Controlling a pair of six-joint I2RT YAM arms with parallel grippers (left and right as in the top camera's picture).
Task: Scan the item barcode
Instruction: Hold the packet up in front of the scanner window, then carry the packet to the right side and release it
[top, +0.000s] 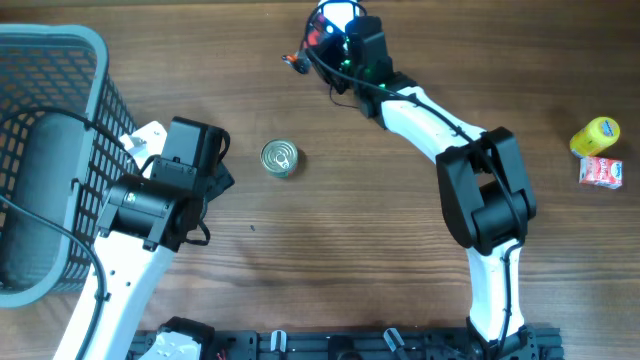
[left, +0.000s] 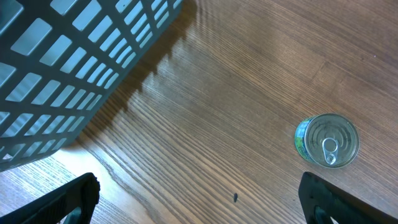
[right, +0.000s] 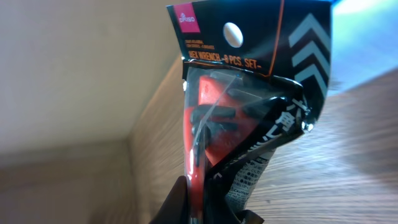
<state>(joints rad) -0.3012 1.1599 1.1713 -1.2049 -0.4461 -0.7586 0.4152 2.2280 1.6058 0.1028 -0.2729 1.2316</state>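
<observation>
Overhead: basket (top: 60, 33) is empty. Right end effector (right: 211, 208) pinches the wrench pack (right: 249, 93); left end effector (left: 199, 199) spread wide.

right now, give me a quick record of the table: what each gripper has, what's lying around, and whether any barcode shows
left gripper: open, empty, above the table between basket and can
right gripper: shut on a hex wrench pack, at the far side of the table
can: upright, pull-tab lid up, nothing touching it
basket: grey, at the left edge
far right: yellow container and red-and-white packet, close together
barcode: none visible in any view
</observation>
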